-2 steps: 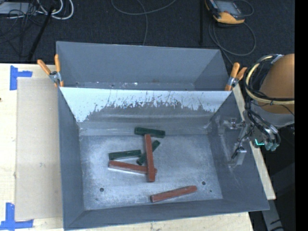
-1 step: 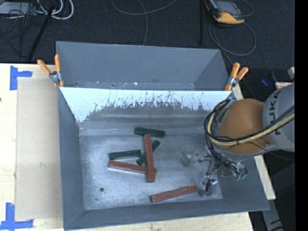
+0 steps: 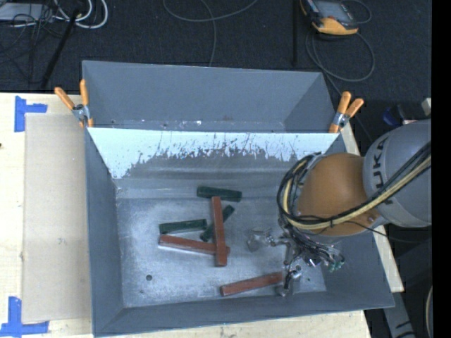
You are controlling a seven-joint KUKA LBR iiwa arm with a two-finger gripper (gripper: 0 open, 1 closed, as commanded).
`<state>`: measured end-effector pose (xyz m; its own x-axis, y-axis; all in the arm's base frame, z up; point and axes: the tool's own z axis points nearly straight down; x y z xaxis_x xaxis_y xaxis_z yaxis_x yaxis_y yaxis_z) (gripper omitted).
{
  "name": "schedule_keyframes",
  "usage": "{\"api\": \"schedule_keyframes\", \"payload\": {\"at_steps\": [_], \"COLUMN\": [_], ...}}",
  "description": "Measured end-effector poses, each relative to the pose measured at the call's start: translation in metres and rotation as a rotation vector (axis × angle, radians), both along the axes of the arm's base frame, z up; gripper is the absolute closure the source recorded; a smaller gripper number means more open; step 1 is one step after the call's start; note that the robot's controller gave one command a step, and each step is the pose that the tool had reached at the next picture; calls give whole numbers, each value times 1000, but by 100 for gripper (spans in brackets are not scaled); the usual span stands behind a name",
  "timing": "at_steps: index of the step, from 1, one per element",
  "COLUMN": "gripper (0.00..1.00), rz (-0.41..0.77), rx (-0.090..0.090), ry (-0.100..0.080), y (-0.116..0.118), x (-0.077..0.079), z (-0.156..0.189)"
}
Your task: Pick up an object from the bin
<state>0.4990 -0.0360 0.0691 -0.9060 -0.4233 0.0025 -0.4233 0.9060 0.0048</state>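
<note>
Where the front brown bar (image 3: 250, 285) ends, the end effector (image 3: 288, 276) hovers.

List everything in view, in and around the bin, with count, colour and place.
bin: one, grey metal, middle of the view.
red bars: three, red-brown; two crossed mid-floor, one alone near the front wall.
green bars: two clear, dark green; one behind the crossed pair, one to their left; a dark piece under the crossing may be a third.
cables: several, white and dark, on the floor behind the bin.
device: one, orange and black, floor at back right.
arm: one, grey with an orange cover, reaching in from the right.
gripper: one, metal, open, low at the floor's right, by the lone red bar's right end.
</note>
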Motion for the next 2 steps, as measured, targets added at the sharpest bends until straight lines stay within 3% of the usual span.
{"api": "schedule_keyframes", "payload": {"at_steps": [1, 2], "gripper": [100, 100], "rz": [0, 13], "rx": [-3, -4], "ry": [-2, -13], "y": [-2, -25], "x": [1, 13], "z": [0, 174]}}
